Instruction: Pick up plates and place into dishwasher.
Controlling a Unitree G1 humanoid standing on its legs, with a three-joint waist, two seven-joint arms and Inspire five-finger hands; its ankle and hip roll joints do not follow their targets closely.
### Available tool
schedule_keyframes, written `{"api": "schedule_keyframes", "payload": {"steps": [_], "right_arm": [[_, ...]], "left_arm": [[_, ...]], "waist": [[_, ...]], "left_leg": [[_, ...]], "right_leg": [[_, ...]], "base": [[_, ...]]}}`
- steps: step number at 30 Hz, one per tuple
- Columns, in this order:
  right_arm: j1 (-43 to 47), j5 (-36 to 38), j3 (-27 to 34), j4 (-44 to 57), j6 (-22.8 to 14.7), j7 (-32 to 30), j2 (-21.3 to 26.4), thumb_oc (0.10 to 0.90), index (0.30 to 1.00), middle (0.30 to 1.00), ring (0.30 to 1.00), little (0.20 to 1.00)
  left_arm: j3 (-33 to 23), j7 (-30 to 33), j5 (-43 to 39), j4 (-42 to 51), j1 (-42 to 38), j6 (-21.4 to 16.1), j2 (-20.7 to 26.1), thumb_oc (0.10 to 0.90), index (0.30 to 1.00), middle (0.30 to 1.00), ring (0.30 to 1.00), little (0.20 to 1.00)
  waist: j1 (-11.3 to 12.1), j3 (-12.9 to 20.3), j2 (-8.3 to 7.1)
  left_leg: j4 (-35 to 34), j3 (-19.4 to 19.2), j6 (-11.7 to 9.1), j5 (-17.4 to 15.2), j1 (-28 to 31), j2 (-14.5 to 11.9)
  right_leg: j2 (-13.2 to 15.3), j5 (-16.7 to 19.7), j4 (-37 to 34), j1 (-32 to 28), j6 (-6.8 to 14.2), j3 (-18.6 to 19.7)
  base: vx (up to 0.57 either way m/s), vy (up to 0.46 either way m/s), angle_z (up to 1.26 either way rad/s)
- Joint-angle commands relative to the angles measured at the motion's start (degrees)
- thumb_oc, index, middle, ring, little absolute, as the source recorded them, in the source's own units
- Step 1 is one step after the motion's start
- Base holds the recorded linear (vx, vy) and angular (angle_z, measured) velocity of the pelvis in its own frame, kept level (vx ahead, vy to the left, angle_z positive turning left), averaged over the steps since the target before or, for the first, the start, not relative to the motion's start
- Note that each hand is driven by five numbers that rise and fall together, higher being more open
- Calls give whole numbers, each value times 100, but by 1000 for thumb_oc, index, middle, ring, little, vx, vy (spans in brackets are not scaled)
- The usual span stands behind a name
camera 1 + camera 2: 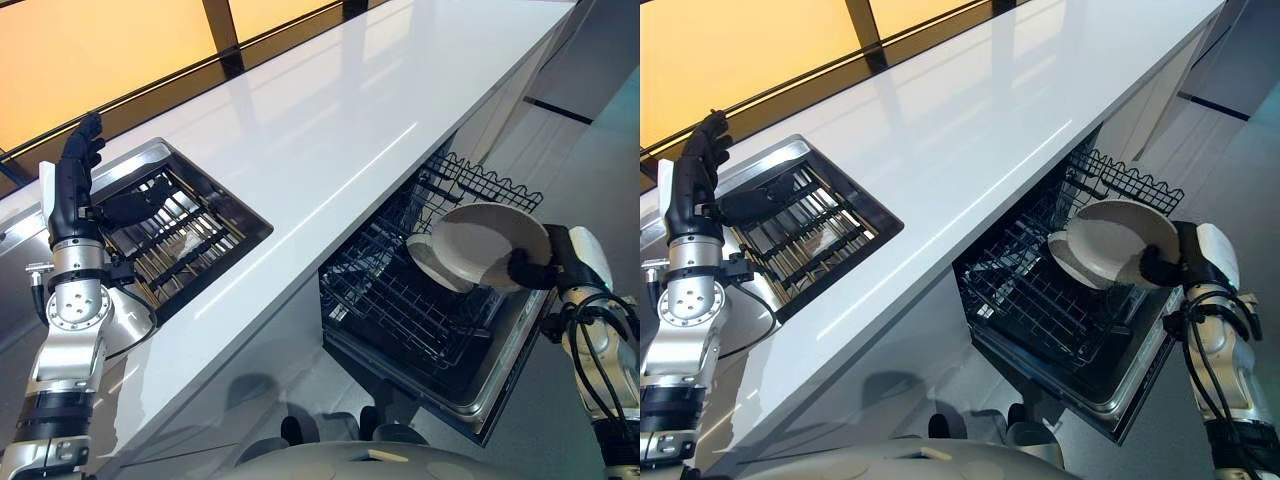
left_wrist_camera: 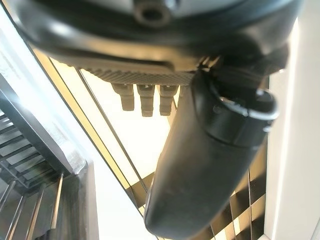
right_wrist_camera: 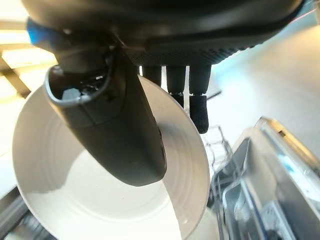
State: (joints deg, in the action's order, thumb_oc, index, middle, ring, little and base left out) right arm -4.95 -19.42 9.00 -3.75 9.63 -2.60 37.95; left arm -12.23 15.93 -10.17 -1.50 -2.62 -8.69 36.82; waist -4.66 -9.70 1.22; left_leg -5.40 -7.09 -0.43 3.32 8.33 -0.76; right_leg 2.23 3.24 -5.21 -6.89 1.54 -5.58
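The right hand point(image 1: 540, 268) grips a white plate point(image 1: 490, 243) by its right rim: in the right wrist view the thumb point(image 3: 122, 135) lies across the plate's face and the fingers point(image 3: 199, 107) curl behind its edge. The plate is tilted and held in the air above the pulled-out lower rack point(image 1: 400, 300) of the open dishwasher point(image 1: 1120, 400), over the rack's right part; contact between plate and rack cannot be determined. A 2nd white dish point(image 1: 425, 262) shows just behind the plate's lower left edge; whether it rests in the rack cannot be determined.

The dishwasher sits under the near edge of a long white countertop point(image 1: 330, 130). A steel sink point(image 1: 150, 155) is set into the left end of the countertop, with a dark wire rack point(image 1: 170, 235) inside it.

The left hand point(image 1: 75, 170) is raised above the left end of the sink, fingers point(image 1: 702, 140) extended and relaxed, holding nothing
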Motion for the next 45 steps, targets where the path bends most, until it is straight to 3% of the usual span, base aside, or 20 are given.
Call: {"api": "schedule_keyframes", "payload": {"steps": [1, 6, 12, 18, 22, 29, 45], "right_arm": [[682, -243, 28, 432, -120, -65, 656, 100, 300, 300, 300, 200], [684, -382, -99, 446, 135, 264, 656, 100, 300, 300, 300, 200], [741, -606, -320, 454, 796, 860, 664, 100, 300, 300, 300, 200], [935, -1055, -589, 472, 1232, 978, 698, 100, 300, 300, 300, 200], [1001, -1291, -685, 561, 1322, 1068, 699, 100, 300, 300, 300, 200], [1431, -2246, -1099, 699, 1353, 1780, 873, 100, 300, 300, 300, 200], [2288, -2975, -1848, 443, 1683, 2920, 1040, 100, 300, 300, 300, 200]], "left_arm": [[-371, 232, -123, -11, -345, -502, 607, 800, 900, 900, 900, 900], [-390, 249, -126, 50, -290, -489, 617, 800, 900, 900, 900, 900], [-387, 250, -199, 71, -271, -450, 701, 800, 900, 900, 900, 900], [-278, 292, -251, 52, -343, -411, 753, 800, 900, 900, 900, 900], [-254, 287, -257, 112, -336, -367, 748, 800, 900, 900, 900, 900], [-116, 241, -326, 61, -526, -244, 831, 800, 900, 900, 900, 900], [123, 112, -410, -185, -835, -165, 944, 800, 900, 900, 900, 900]], "waist": [[10, 386, -74], [32, 374, -80], [51, 339, -86], [78, 311, -84], [103, 293, -84], [152, 280, -90], [283, 310, -170]], "left_leg": [[40, -86, 202, -654, 80, 378], [40, -91, 201, -647, 76, 375], [40, -99, 196, -642, 86, 374], [40, -113, 198, -640, 105, 372], [40, -107, 201, -637, 105, 373], [40, -110, 195, -633, 104, 375], [40, -85, 192, -611, 99, 383]], "right_leg": [[-275, -554, 406, 21, 278, -223], [-264, -549, 411, 23, 291, -245], [-256, -543, 425, 24, 299, -275], [-255, -541, 429, 7, 303, -277], [-255, -539, 431, 6, 306, -276], [-248, -534, 424, -1, 309, -290], [-230, -539, 431, -24, 309, -355]], "base": [[0, 0, 0], [0, 0, 0], [0, 0, 0], [0, 0, 0], [0, 0, 0], [0, 0, 0], [2, 0, 2]]}}
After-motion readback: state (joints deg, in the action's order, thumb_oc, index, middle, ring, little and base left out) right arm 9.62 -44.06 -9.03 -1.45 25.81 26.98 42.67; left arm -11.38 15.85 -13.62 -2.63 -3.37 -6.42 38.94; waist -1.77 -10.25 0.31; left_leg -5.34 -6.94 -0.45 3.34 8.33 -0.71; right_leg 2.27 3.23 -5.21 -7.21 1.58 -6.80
